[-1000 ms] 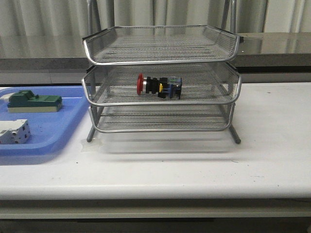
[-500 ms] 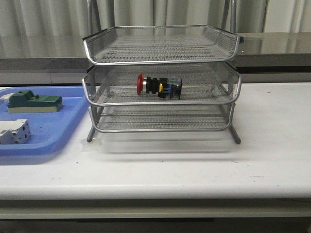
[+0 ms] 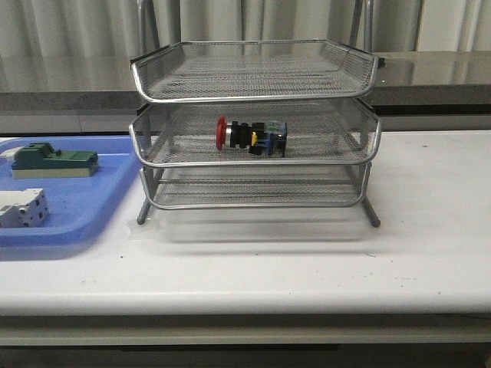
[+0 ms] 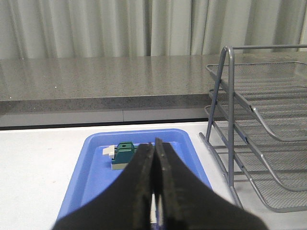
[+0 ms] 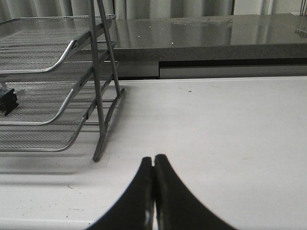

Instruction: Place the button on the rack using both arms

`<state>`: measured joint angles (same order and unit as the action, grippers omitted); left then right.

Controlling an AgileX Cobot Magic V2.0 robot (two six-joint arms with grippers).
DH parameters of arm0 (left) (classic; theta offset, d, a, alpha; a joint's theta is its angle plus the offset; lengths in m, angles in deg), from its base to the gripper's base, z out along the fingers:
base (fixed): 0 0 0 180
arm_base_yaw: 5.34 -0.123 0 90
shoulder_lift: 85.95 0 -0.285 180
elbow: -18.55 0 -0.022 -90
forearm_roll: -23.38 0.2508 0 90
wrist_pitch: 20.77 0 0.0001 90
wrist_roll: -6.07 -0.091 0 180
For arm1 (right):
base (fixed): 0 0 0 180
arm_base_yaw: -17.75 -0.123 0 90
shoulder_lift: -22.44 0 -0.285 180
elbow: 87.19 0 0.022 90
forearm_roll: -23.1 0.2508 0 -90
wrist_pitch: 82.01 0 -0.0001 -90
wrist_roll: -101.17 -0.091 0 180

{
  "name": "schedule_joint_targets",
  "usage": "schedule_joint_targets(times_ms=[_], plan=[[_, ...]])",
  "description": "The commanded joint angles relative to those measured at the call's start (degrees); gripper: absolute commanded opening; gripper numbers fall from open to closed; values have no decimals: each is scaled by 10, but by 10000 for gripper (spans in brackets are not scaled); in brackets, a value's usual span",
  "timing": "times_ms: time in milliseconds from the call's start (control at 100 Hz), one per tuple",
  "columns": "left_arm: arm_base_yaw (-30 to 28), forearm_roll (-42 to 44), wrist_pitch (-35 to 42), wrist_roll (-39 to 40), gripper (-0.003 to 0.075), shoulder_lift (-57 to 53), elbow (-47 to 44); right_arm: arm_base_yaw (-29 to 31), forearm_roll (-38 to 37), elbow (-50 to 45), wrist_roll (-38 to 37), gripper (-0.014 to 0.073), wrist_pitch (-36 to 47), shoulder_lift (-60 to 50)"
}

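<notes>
The button [image 3: 252, 136], red head, silver collar and black body with blue and yellow bits, lies on its side on the middle tier of the silver wire-mesh rack [image 3: 255, 83]. Its black end shows at the edge of the right wrist view [image 5: 8, 100]. Neither arm shows in the front view. My left gripper [image 4: 154, 143] is shut and empty above the blue tray [image 4: 96, 153], beside the rack [image 4: 230, 120]. My right gripper [image 5: 153, 158] is shut and empty over the white table, to the right of the rack [image 5: 98, 96].
A flat blue tray [image 3: 84, 207] sits left of the rack and holds a green block [image 3: 54, 161] and a white block [image 3: 21, 208]. The green block also shows in the left wrist view [image 4: 125, 153]. A grey counter and curtains stand behind the table.
</notes>
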<state>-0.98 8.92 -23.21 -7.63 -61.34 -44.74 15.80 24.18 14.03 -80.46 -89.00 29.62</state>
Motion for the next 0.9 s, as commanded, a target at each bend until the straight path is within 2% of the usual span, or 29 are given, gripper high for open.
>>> schedule_joint_targets(times_ms=[0,160,290,350,890], plan=[[1,-5,45,6,-20,3,15,2,-6,8,7,-60,49,-10],[1,41,45,21,-20,3,15,2,-6,8,7,-60,49,-10],[1,180,45,174,-20,2,6,2,-6,8,7,-60,49,-10],[1,218,45,210,-20,-2,-1,2,-6,8,7,-60,49,-10],[1,208,45,216,-20,-177,-142,2,-6,8,7,-60,49,-10]])
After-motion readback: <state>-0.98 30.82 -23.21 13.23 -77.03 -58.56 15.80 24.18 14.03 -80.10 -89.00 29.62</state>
